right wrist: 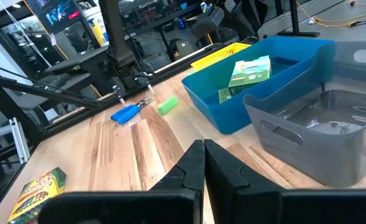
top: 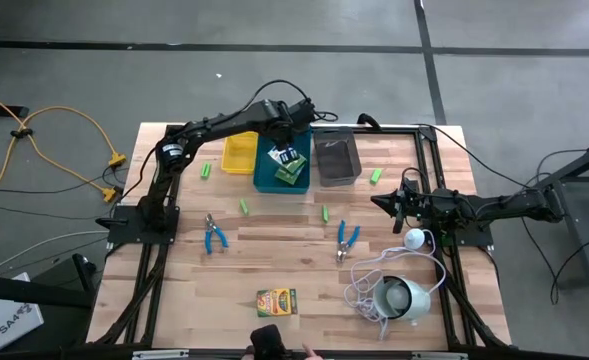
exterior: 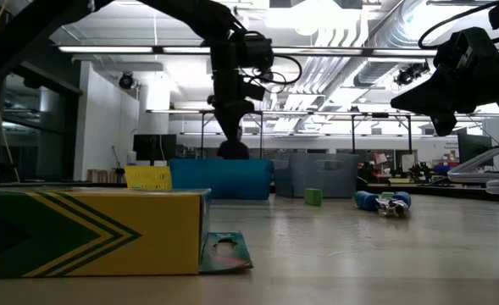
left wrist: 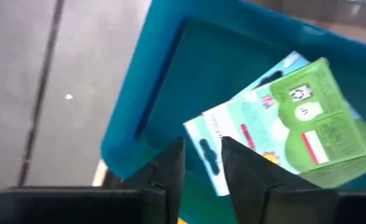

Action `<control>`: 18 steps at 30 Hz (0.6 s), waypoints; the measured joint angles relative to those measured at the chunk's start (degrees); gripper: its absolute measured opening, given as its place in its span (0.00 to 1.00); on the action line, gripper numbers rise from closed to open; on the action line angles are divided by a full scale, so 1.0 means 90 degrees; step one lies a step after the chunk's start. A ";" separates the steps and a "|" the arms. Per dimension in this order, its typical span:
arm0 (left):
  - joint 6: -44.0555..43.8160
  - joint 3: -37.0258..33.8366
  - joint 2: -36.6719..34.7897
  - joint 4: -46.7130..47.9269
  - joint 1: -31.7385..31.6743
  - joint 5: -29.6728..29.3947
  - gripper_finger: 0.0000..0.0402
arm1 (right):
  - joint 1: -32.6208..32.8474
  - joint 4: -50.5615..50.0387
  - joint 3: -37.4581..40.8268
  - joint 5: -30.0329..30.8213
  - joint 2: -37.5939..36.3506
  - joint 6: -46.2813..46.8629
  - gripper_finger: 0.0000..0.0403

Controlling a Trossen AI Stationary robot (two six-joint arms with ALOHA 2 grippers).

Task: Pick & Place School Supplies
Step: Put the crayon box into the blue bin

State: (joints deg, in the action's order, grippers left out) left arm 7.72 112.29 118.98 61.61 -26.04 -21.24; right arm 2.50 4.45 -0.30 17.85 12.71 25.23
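Observation:
Green and light-blue carded packs lie tilted in the blue bin (top: 264, 182), leaning on the bin's inside (right wrist: 250, 71). My left gripper (left wrist: 202, 158) hangs just above them, pointing steeply down, its fingers open by a narrow gap with nothing between them. A crayon box (top: 277, 300) lies flat near the table's near edge. Two blue-handled scissor-like tools (top: 214, 236) (top: 347, 239) and several green stubby pieces (top: 243, 206) lie on the table. My right gripper (right wrist: 204, 155) waits shut at the table's right side.
A yellow bin (top: 240, 153) stands left of the blue bin and a grey bin (top: 336, 160) right of it, all at the far edge. A round white device (top: 404, 297) with a coiled white cord sits at the near right. Bare wood lies mid-table.

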 joint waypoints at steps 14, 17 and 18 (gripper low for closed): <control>-0.0333 0.0000 -0.0010 0.0481 0.0935 -0.0177 0.34 | -0.0002 0.0000 0.0000 0.0000 0.0000 -0.0001 0.01; -0.0502 0.0000 -0.0010 0.0582 0.1318 -0.0172 0.34 | 0.0000 0.0000 0.0000 0.0000 0.0000 -0.0001 0.01; -0.0513 0.0000 -0.0010 0.0582 0.1433 -0.0168 0.34 | -0.0002 0.0000 0.0000 0.0000 0.0000 0.0000 0.01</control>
State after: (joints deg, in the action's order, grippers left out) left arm 3.10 112.29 118.89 66.85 -13.15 -22.75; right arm 2.48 4.45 -0.30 17.85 12.71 25.23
